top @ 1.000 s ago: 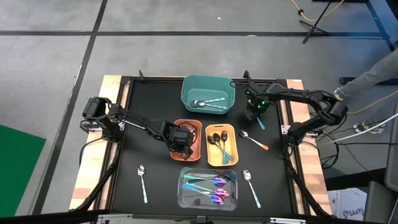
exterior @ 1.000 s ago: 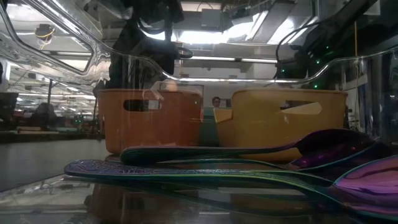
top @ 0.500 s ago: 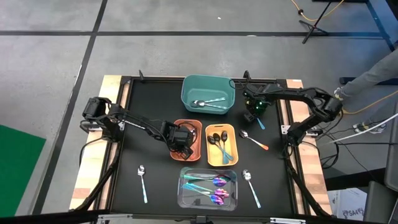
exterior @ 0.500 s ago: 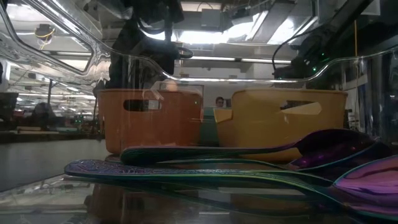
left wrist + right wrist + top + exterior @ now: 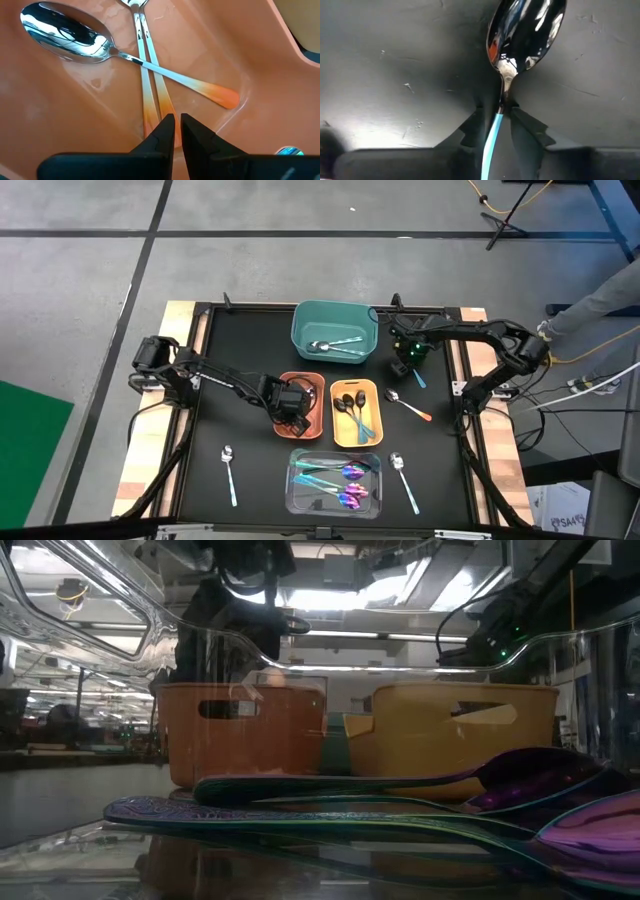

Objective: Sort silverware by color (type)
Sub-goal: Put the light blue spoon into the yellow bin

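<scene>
While the black table (image 5: 250, 350) spreads wide under both my arms, the four bins sit clustered at its middle: the teal bin (image 5: 335, 328) farthest from me, the orange bin (image 5: 312, 383) and yellow bin (image 5: 356, 413) side by side, the clear bin (image 5: 334, 481) nearest the front edge. My left gripper (image 5: 174, 131) hangs inside the orange bin with its fingers pressed shut on nothing, just above three orange-handled pieces (image 5: 150, 85) lying crossed on the bin floor.

My right gripper (image 5: 496, 125) is down on the table just beside the teal bin, its fingers straddling the teal-handled spoon (image 5: 522, 30). They bracket the thin neck where the bowl meets the handle, with slim gaps either side, so I would not call it gripped yet.

This spoon should be light and stiff, but its polished metal looks slippery and it lies flat on the table, so I judge the narrow neck the best hold, squeezed squarely so it does not pivot.

It has a glossy dark bowl and a slim handle in bright teal. Other spoons lie loose on the table: an orange-tipped spoon (image 5: 408, 407) beside the yellow bin and two plain ones (image 5: 229, 473) flanking the clear bin.
</scene>
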You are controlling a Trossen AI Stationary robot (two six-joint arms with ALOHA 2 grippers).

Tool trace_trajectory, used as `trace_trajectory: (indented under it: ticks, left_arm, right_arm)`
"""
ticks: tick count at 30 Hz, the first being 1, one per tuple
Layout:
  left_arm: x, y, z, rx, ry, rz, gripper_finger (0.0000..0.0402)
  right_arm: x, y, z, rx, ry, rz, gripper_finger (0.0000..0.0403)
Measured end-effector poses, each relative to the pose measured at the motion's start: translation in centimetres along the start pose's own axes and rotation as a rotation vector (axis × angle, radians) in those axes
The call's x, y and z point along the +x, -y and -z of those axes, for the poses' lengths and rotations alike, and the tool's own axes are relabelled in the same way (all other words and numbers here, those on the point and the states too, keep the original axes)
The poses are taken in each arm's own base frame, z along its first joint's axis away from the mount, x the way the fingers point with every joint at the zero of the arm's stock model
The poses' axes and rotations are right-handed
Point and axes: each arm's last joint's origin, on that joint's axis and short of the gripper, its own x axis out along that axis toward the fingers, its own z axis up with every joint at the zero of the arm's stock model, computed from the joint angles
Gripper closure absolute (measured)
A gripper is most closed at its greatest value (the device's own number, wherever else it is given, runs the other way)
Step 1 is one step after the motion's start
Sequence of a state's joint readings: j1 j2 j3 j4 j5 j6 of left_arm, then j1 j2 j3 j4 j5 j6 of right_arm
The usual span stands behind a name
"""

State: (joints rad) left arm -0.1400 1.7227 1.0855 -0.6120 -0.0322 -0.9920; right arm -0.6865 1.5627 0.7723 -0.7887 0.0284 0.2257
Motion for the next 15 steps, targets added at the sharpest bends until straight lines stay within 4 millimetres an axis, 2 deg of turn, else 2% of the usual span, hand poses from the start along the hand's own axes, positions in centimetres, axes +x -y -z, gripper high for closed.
trace_trajectory:
  ticks: [7, 15]
  left_arm:
    - [-0.07, 0.0, -0.01, 0.011, 0.001, 0.002, 0.0376]
    - [-0.07, 0.02, -0.02, 0.034, 0.002, 0.004, 0.0376]
  right_arm:
    - [0.03, -0.01, -0.05, 0.0, 0.005, -0.002, 0.0395]
    - [0.05, 0.0, -0.06, 0.001, 0.006, 0.001, 0.0394]
